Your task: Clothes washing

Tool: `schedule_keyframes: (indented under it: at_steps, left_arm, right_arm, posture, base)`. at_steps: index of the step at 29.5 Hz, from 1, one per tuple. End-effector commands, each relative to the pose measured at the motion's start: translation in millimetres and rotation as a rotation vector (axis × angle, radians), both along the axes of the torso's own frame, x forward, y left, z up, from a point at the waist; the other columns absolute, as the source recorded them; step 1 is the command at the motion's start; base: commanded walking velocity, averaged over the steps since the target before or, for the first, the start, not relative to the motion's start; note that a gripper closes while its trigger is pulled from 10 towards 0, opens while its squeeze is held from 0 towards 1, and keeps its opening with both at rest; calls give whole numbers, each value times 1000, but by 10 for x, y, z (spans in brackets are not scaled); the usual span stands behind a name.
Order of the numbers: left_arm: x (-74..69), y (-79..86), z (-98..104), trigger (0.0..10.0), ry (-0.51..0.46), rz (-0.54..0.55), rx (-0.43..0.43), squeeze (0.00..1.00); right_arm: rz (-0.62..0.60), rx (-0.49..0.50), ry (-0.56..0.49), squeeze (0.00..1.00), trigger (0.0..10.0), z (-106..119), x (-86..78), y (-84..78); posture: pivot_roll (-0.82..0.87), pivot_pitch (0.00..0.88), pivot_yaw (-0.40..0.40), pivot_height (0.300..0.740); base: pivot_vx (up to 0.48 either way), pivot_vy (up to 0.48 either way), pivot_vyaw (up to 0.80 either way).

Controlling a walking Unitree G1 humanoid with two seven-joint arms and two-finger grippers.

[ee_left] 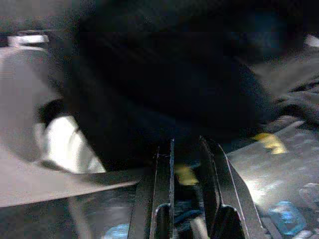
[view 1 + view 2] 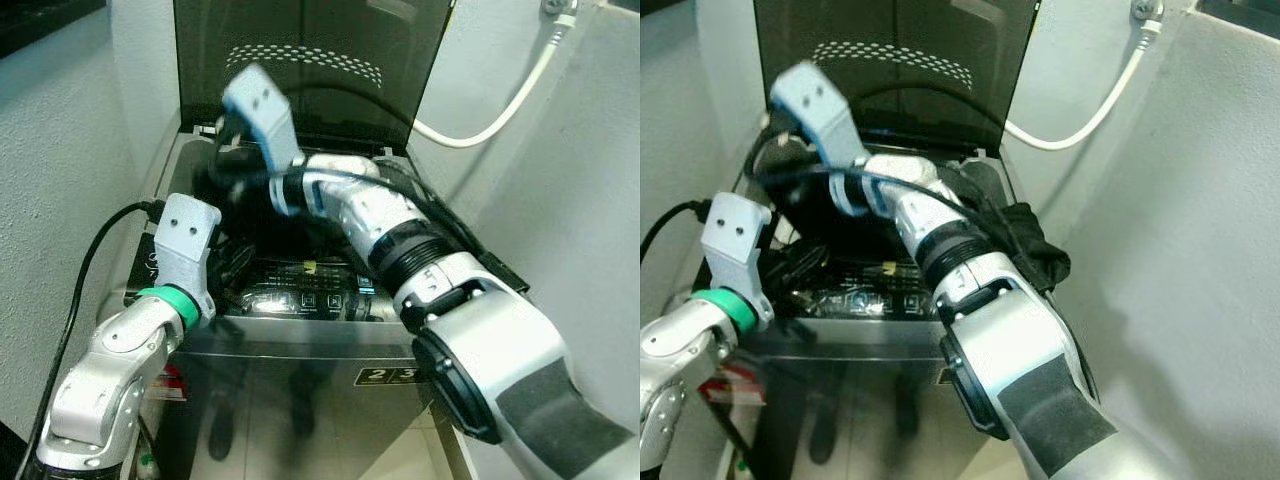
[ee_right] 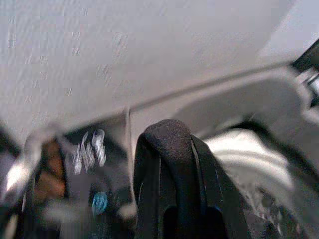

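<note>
The top-loading washing machine [image 2: 300, 340] stands with its dark lid [image 2: 310, 60] up. Its tub [image 2: 265, 225] is dark inside. A dark garment [image 2: 1025, 235] lies draped over the machine's right rim. My right arm reaches across the tub to the back left corner, where my right gripper [image 2: 226, 160] is shut on dark cloth, which shows between its fingers [image 3: 167, 159]. My left gripper [image 2: 235, 262] hovers over the front left of the tub by the control panel [image 2: 300, 295], open by a narrow gap. A dark blurred mass [image 1: 164, 84] lies ahead of it.
A white hose [image 2: 500, 110] runs from the wall down behind the machine. Light walls close in on the left [image 2: 60, 150] and the right [image 2: 570, 160]. A black cable [image 2: 85, 270] loops beside my left arm.
</note>
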State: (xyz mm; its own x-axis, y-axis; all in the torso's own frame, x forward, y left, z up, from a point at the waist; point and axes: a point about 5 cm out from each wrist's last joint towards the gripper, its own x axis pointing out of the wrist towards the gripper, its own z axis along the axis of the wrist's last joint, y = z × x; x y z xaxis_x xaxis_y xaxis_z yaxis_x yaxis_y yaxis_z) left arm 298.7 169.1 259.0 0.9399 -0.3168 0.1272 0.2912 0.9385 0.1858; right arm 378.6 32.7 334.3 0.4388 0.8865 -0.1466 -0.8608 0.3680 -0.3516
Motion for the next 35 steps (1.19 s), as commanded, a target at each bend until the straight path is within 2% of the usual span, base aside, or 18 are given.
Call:
schedule_keyframes:
  at_steps: [1, 2, 5, 9, 10, 12, 13, 14, 15, 16, 17, 23, 25, 27, 28, 30, 33, 35]
  left_arm:
    - [5, 31, 36, 10000, -8, 18, -1, 0]
    - [8, 55, 68, 10000, -16, 26, 0, 0]
    - [11, 78, 103, 10000, -23, 33, -1, 0]
    - [4, 67, 130, 10000, -30, 13, 14, 0]
    - [1, 58, 133, 10000, -27, 6, 17, 0]
    - [1, 58, 133, 10000, -27, 6, 17, 0]
    - [-2, 52, 133, 10000, -24, 1, 19, 0]
    - [-8, 39, 128, 10000, -16, -13, 25, 0]
    - [-8, 39, 128, 10000, -16, -13, 25, 0]
    - [-19, 22, 118, 10000, -3, -36, 37, 0]
    - [-19, 18, 115, 10000, 0, -43, 42, 0]
    - [-14, -12, 122, 10000, 7, -74, 34, 0]
    - [-16, -19, 126, 10000, 6, -78, 34, 0]
    - [-10, -15, 127, 10000, 4, -74, 38, 0]
    - [-10, -15, 127, 10000, 4, -74, 38, 0]
    - [0, -9, 135, 10000, 2, -70, 40, 0]
    - [4, -10, 141, 10000, 1, -70, 39, 0]
    - [20, 3, 121, 10000, 16, -30, 8, 0]
  right_arm:
    - [-6, -21, 6, 816, 10000, -15, 18, -41]
    - [-36, -7, 5, 1000, 10000, -15, 36, -56]
    - [-79, 9, 6, 1000, 10000, -15, 63, -75]
    - [-193, -38, -24, 1000, 10000, -71, 142, -173]
    - [-290, -56, -73, 710, 10000, -66, 200, -259]
    - [-290, -56, -73, 710, 10000, -66, 200, -259]
    - [-355, -67, -109, 710, 10000, -57, 235, -318]
    - [-391, -72, -122, 0, 10000, -53, 262, -381]
    - [-391, -72, -122, 0, 10000, -53, 262, -381]
    - [-428, -126, -149, 0, 10000, -74, 305, -508]
    - [-450, -133, -161, 0, 10000, -73, 324, -564]
    - [-575, -106, -193, 0, 10000, -45, 404, -838]
    - [-600, 28, -175, 0, 10000, 44, 414, -906]
    - [-598, 230, -151, 0, 10000, 220, 401, -953]
    - [-598, 230, -151, 0, 10000, 220, 401, -953]
    - [-610, 303, -152, 0, 10000, 301, 399, -1001]
    - [-610, 318, -148, 0, 10000, 309, 400, -1022]
    - [-624, 463, -73, 0, 10000, 192, 425, -1158]
  posture:
    - [98, 59, -71, 740]
    - [99, 59, -71, 740]
    - [100, 58, -70, 740]
    - [101, 53, -64, 740]
    - [101, 52, -62, 740]
    - [101, 52, -62, 740]
    - [102, 51, -61, 740]
    - [103, 49, -58, 740]
    - [103, 49, -58, 740]
    - [102, 46, -54, 740]
    - [102, 42, -52, 740]
    - [103, 41, -48, 740]
    - [101, 43, -41, 740]
    - [100, 46, -33, 740]
    - [100, 46, -33, 740]
    - [101, 47, -30, 740]
    - [103, 48, -30, 740]
    - [112, 45, -44, 740]
  base:
    - [0, 0, 0]
    - [0, 0, 0]
    - [0, 0, 0]
    - [0, 0, 0]
    - [0, 0, 0]
    - [0, 0, 0]
    - [0, 0, 0]
    - [0, 0, 0]
    - [0, 0, 0]
    - [0, 0, 0]
    - [0, 0, 0]
    - [0, 0, 0]
    - [0, 0, 0]
    - [0, 0, 0]
    - [0, 0, 0]
    - [0, 0, 0]
    - [0, 0, 0]
    - [0, 0, 0]
